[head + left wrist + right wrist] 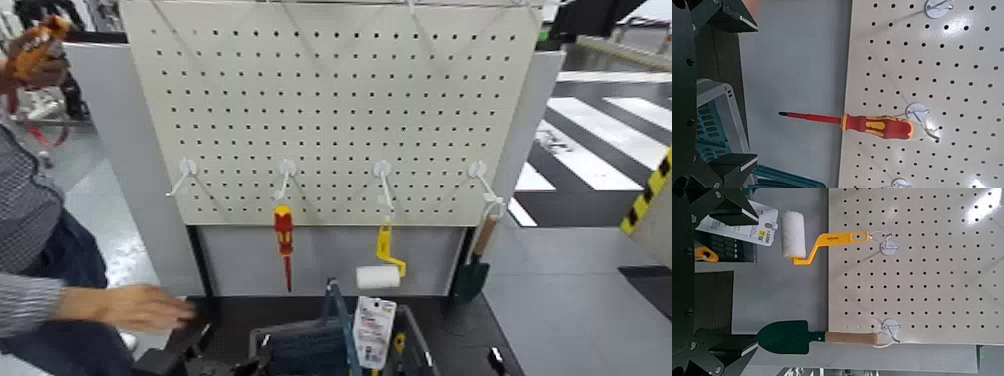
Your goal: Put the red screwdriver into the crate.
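Head cam looks forward and down at the pegboard (330, 120). Wrist cams face the pegboard from closer, pegboard sideways. Head and left wrist share the red screwdriver (284, 240).

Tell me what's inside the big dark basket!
Inside the basket there's something with a yellow-orange handle. The white label covers part of the inside, so I can't tell what else might be behind it.
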`<state>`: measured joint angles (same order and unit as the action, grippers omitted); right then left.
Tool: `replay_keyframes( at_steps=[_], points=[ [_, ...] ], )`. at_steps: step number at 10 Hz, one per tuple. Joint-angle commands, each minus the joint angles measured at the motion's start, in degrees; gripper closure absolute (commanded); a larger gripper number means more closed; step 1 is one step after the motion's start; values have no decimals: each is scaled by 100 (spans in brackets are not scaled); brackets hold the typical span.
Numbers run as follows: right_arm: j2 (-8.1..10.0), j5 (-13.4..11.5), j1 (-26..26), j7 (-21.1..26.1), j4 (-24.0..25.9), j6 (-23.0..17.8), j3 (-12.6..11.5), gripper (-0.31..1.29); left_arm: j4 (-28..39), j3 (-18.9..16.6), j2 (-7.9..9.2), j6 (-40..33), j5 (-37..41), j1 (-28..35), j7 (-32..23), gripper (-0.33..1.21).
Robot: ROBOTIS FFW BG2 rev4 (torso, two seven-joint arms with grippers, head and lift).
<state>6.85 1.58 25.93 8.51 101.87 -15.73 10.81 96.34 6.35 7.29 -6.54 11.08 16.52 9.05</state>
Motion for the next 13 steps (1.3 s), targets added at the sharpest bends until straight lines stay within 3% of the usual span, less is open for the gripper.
replay_keyframes(
  at_steps=[1, 7, 13],
  points=[
    [0, 0, 0, 2, -9, 8, 0, 20, -10, -3, 0, -23, -18, 0, 0, 13],
    [9, 9, -26, -7, -44, -1, 9, 19, 17, -293, 18, 206, 105, -369, 528, 13],
    [9, 35, -53, -7, -88, -44, 35, 19, -63, -82, 528, 1023, 457, -1441, 1319, 13]
  ],
)
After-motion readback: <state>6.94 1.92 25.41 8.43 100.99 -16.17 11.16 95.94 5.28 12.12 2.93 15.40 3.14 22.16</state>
